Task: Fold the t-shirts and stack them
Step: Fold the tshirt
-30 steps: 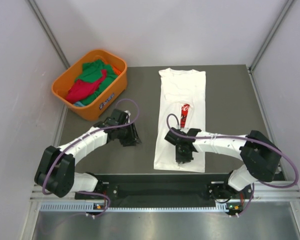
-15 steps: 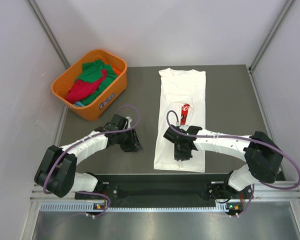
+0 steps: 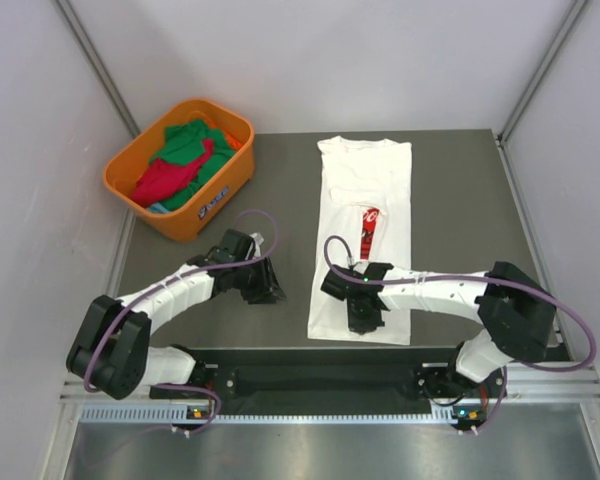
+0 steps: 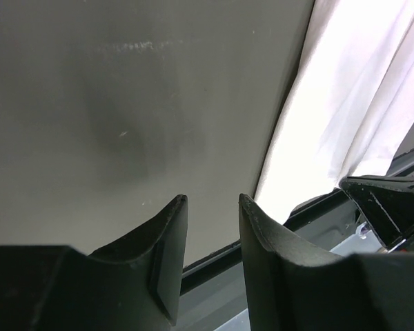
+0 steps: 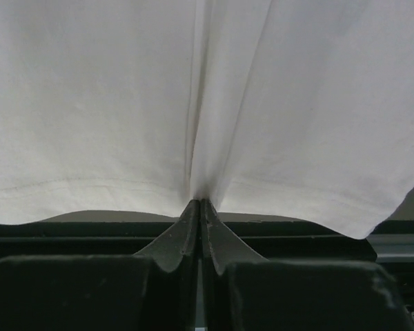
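White cotton fills my right wrist view: the shirt [image 3: 366, 190] lies on the table [image 3: 460, 220] as a long narrow strip. Its sides are turned in, so only a sliver of the red print [image 3: 369, 225] shows. I judge the lengthwise folds done and the crosswise fold next, near end carried toward the far end.

That explains where the right gripper [image 5: 200, 203] sits. It is at the near hem [image 5: 90, 186], about mid-width, with its fingers [image 5: 176, 238] clenched on a pinch of that edge. The cloth puckers into a ridge running away from the tips. Whether it has every layer or only the top one, I cannot tell.

The left gripper [image 4: 210, 200] hovers over bare table just beside the shirt's left edge, near the same hem. Its jaws are partly apart with nothing between them. My guess is that it is placed to take the left hem corner. A single middle pinch would likely let the corners droop and the fold go crooked, so I would want a second hold before lifting.

Off at the far left, well apart from the work, stands the orange basket [image 3: 230, 180]. A green shirt [image 3: 185, 140] and a red shirt [image 3: 160, 182] lie bunched inside it, not yet folded.
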Motion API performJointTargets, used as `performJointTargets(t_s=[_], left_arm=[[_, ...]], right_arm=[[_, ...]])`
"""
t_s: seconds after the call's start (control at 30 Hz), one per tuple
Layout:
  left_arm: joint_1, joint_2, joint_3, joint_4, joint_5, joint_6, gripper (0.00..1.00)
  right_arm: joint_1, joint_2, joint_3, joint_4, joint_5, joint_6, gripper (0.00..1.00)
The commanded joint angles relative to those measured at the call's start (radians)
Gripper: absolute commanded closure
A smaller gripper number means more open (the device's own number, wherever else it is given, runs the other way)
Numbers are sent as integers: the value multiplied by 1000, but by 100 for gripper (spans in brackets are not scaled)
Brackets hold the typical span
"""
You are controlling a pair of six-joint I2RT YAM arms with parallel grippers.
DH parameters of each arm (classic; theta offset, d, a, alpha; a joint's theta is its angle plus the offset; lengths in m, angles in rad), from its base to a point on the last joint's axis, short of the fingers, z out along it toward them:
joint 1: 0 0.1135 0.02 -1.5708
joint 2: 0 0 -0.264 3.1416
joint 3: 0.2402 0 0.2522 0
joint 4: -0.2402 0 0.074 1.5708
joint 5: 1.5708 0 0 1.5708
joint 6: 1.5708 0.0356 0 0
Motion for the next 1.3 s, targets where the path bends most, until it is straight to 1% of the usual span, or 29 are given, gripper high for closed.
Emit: performJointTargets(t_s=[0.0, 0.2, 0.4, 0.43, 0.5, 0.53, 0.6, 0.63, 0.67, 0.73, 0.77, 0.8, 0.87, 0.9, 0.93, 0.97, 1.0, 1.07, 1.1, 1.13, 1.17, 1.2, 1.27], left_arm=[[-3, -35, -11, 29, -8, -4, 59], [-5, -23, -4, 23, -19, -2, 59], [-5, -23, -1, 19, -10, 5, 58], [-5, -27, -2, 17, -8, 7, 57], [-8, -41, -4, 17, 6, 20, 56], [-19, -47, -4, 16, 9, 25, 53], [-40, -69, -4, 11, -3, 31, 50], [-68, -75, -7, 11, -13, 28, 48], [-83, -81, -11, 13, -17, 15, 48], [-135, -80, -18, 25, -36, -1, 47], [-152, -73, -24, 32, -39, -10, 46], [-170, -70, -27, 49, -45, -27, 46], [-223, -52, -31, 62, -63, -42, 44], [-239, -46, -33, 66, -69, -53, 44], [-267, -38, -33, 72, -76, -59, 44], [-279, -28, -37, 78, -82, -65, 44], [-290, -24, -41, 83, -83, -77, 44], [-315, -17, -50, 104, -86, -91, 44], [-321, -17, -62, 112, -88, -107, 44], [-332, -15, -68, 120, -88, -114, 44], [-336, -11, -79, 134, -91, -120, 44], [-341, -7, -80, 140, -96, -131, 44], [-350, 11, -87, 146, -103, -139, 44]], right_arm=[[44, 1, 51, -88, 52, 16, 100], [87, 54, 109, -157, 56, -15, 100], [101, 88, 91, -111, 26, -24, 100], [102, 90, 91, -109, 21, -32, 98], [102, 88, 109, -121, 23, -36, 91], [102, 81, 118, -129, 27, -41, 83], [102, 61, 148, -141, 32, -48, 77], [102, 41, 158, -148, 30, -61, 70], [96, 27, 166, -151, 29, -68, 68], [58, -17, 157, -143, 18, -99, 63], [33, -34, 122, -132, 9, -111, 62], [-26, -54, 99, -105, -5, -127, 62], [-88, -126, 28, -77, -38, -168, 62], [-152, -154, 4, -53, -49, -179, 62], [-183, -213, -22, -39, -66, -197, 62], [-215, -247, -82, -22, -104, -206, 62], [-287, -281, -114, 4, -127, -213, 62], [-359, -384, -211, 26, -186, -234, 62], [-431, -418, -240, 35, -212, -239, 62], [-471, -480, -266, 36, -239, -254, 61], [-508, -510, -318, 40, -256, -260, 62], [-578, -534, -345, 53, -272, -265, 61], [-642, -581, -410, 62, -319, -274, 61]])
